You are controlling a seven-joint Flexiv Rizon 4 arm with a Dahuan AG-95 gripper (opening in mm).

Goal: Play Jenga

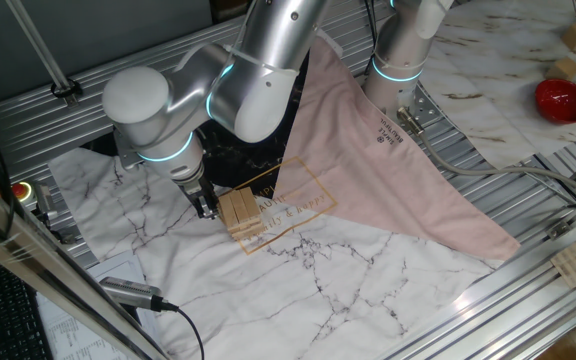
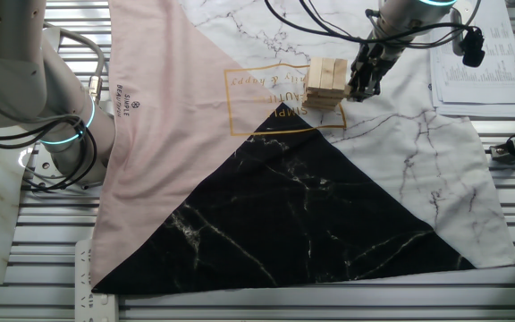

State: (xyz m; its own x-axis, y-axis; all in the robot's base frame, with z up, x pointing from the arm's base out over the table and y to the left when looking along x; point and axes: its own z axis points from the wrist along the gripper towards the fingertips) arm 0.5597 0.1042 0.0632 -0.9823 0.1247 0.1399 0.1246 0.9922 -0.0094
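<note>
Jenga: small low stack of tan blocks in crosswise layers, upright on the mat, sitting on gold-printed frame near where pink, black & white-marble areas meet. In one fixed view, stack mostly on white marble w/ pink cloth area to the right & black marble area behind. Bottom layer sticks out a bit past upper ones in the other fixed view.

Gripper low, right beside stack at block height, looks touching or almost touching its side; exact contact unclear. Fingers dark, close together; can't tell if pressed together or slightly spread, nothing visibly pinched. Arm bent over the mat, teal ring lights at joints.

Second arm base at mat edge, well apart from stack. Red bowl-like item far off on desk, pale wood pieces near it. Mic-like probe w/ cable by mat's near edge. Papers beyond mat in the other fixed view.
</note>
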